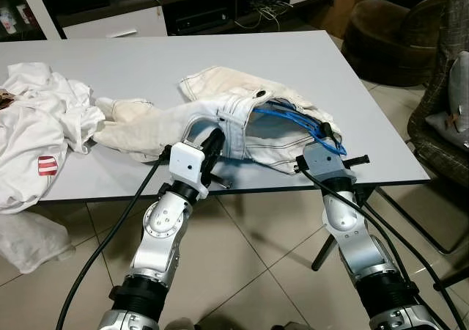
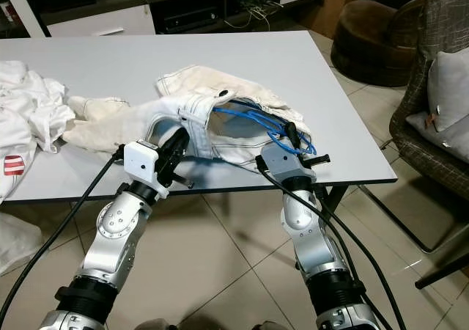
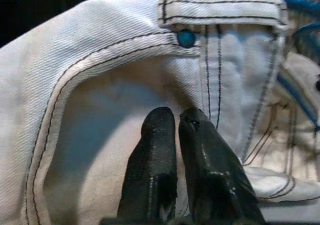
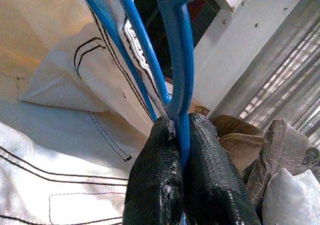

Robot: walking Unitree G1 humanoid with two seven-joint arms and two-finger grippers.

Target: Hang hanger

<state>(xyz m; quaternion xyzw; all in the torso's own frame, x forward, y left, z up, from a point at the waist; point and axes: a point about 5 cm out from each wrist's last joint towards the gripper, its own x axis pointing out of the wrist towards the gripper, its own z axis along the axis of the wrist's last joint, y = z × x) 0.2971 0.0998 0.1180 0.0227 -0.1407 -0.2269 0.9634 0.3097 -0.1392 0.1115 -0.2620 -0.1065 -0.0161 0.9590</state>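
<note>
Item: white denim trousers, lying crumpled on the grey table, waistband turned toward the table's right end. Landmark for all placings: these trousers.

Item: blue hanger, thin-armed, threaded into the open waistband; its arms run inside the trousers, its near end comes out on their right side.

Item: right gripper, at the trousers' right side, near the table edge. Its fingers are pinched tight on the hanger's blue bar, no gap showing.

Item: left gripper, at the trousers' left side, against the waistband below a blue rivet. Its fingers are pressed together; we cannot tell whether any cloth is caught between them.

Item: white T-shirt with a red patch, touching the trousers' left end, draping over the table edge.

Item: brown armchair, beyond the trousers' right, off the table.

Risks, as we judge them: the bar is narrow and smooth, so it may twist or slip in the right pinch once the garment's weight comes on. If the left fingers hold no fabric, the waistband may slide off the hanger arm when we lift. The trousers sit near the edge and could drag to the floor.
</note>
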